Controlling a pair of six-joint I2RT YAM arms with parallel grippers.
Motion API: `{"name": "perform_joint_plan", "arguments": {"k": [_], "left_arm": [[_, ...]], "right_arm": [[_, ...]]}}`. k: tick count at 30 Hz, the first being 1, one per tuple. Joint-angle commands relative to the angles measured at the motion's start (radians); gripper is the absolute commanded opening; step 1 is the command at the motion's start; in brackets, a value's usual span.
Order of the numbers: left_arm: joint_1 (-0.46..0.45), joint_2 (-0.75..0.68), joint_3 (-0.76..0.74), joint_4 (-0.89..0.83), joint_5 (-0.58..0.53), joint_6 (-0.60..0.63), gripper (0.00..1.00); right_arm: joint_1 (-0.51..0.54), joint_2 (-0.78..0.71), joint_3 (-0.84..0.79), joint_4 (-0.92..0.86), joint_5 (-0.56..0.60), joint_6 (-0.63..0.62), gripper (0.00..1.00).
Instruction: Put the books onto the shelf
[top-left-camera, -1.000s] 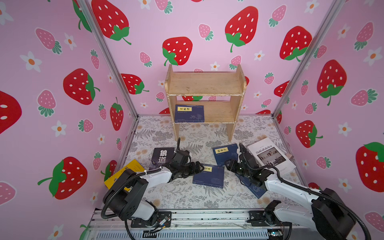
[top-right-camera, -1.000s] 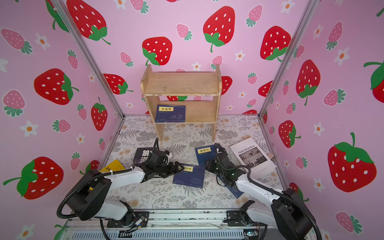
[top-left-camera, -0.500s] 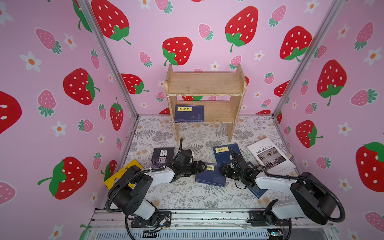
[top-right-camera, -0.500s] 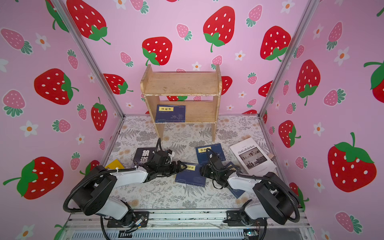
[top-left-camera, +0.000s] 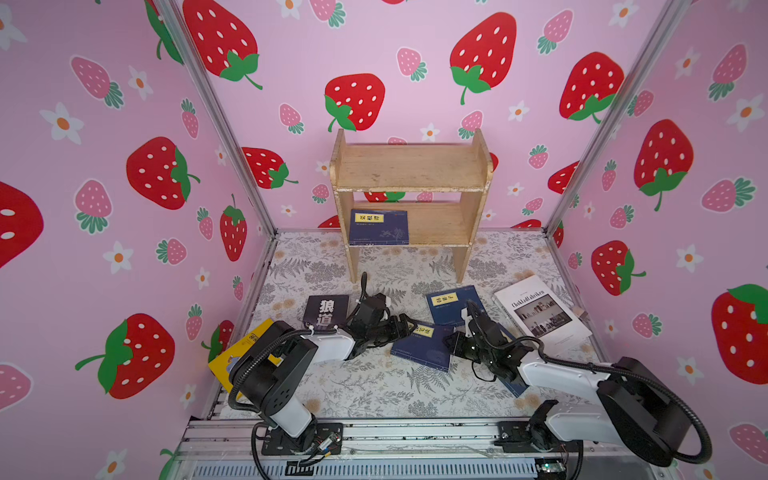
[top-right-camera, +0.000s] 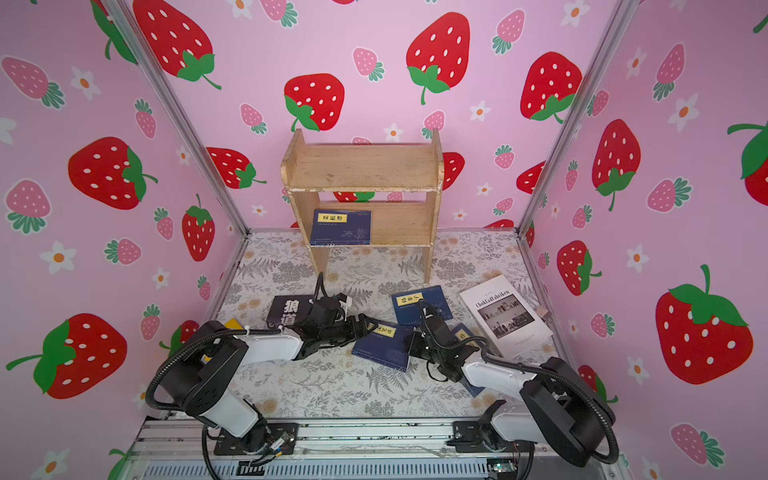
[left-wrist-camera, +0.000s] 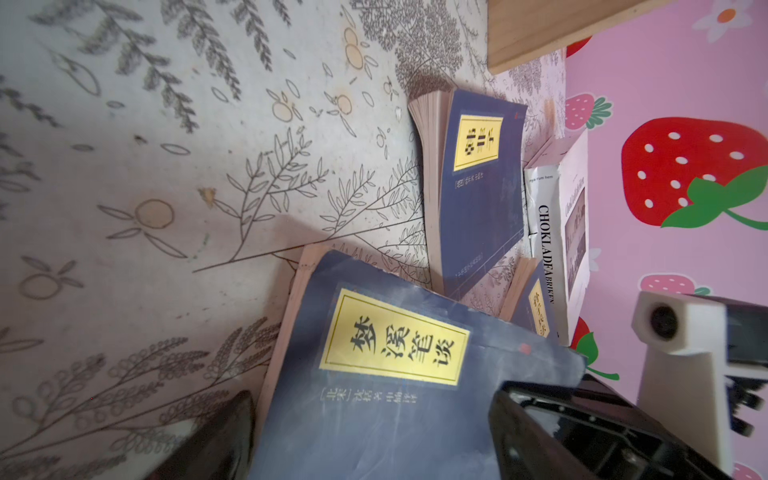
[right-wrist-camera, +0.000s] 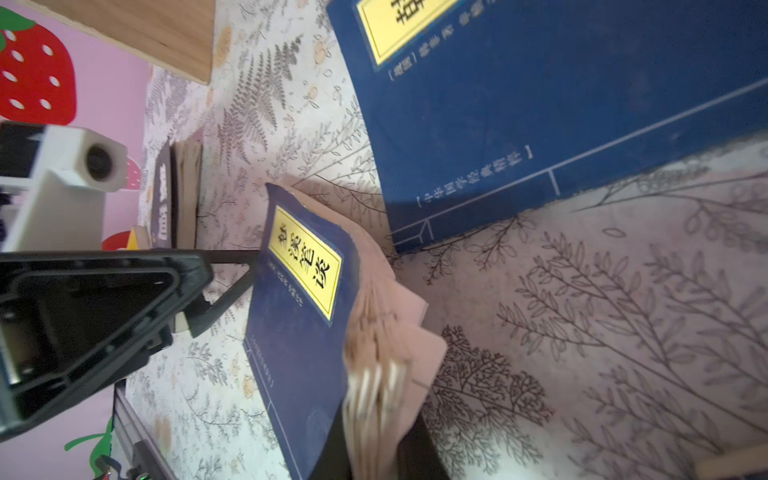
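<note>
A navy book with a yellow label (top-left-camera: 422, 347) (top-right-camera: 384, 345) lies mid-floor between both arms. My left gripper (top-left-camera: 402, 325) (left-wrist-camera: 374, 440) stands open, one finger (left-wrist-camera: 216, 436) on each side of the book's near corner. My right gripper (top-left-camera: 451, 345) (right-wrist-camera: 374, 453) is shut on its fanned page edge (right-wrist-camera: 376, 365), and that side is tilted up. More books lie around: navy (top-left-camera: 451, 301), black (top-left-camera: 326, 311), yellow (top-left-camera: 243, 353), white Chokladfabriken (top-left-camera: 540, 316), and a navy one (top-left-camera: 513, 386) partly under the right arm. On the lower board of the wooden shelf (top-left-camera: 411, 166) rests one navy book (top-left-camera: 379, 226).
The pink strawberry walls close in the floral floor (top-left-camera: 374, 390) on three sides. The shelf stands at the back against the rear wall, its legs (top-left-camera: 461, 262) on the floor. A metal rail (top-left-camera: 395, 432) runs along the front edge by the arm bases.
My right gripper has come down beside the middle book and shut on its page edge. The left gripper has stayed open at the book's other side.
</note>
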Motion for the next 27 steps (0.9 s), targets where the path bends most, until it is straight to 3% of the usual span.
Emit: {"name": "perform_joint_plan", "arguments": {"k": [1, 8, 12, 17, 27], "left_arm": [[0.014, -0.017, 0.012, -0.106, 0.018, -0.006, 0.9], [0.058, -0.293, 0.012, -0.334, -0.042, 0.046, 0.98], [0.078, -0.428, -0.031, -0.371, 0.036, 0.028, 0.99], [0.098, -0.479, -0.111, -0.204, 0.15, -0.098, 0.99], [0.101, -0.393, -0.073, 0.193, 0.158, -0.279, 0.99]], "right_arm": [[0.004, -0.062, 0.009, 0.006, 0.056, 0.053, 0.05], [-0.022, -0.189, 0.044, -0.008, 0.13, 0.102, 0.0], [-0.048, -0.214, 0.112, 0.004, 0.084, 0.06, 0.0], [-0.064, -0.24, 0.175, 0.021, 0.033, 0.061, 0.0], [-0.068, -0.184, 0.185, 0.244, -0.124, 0.151, 0.0]]}}
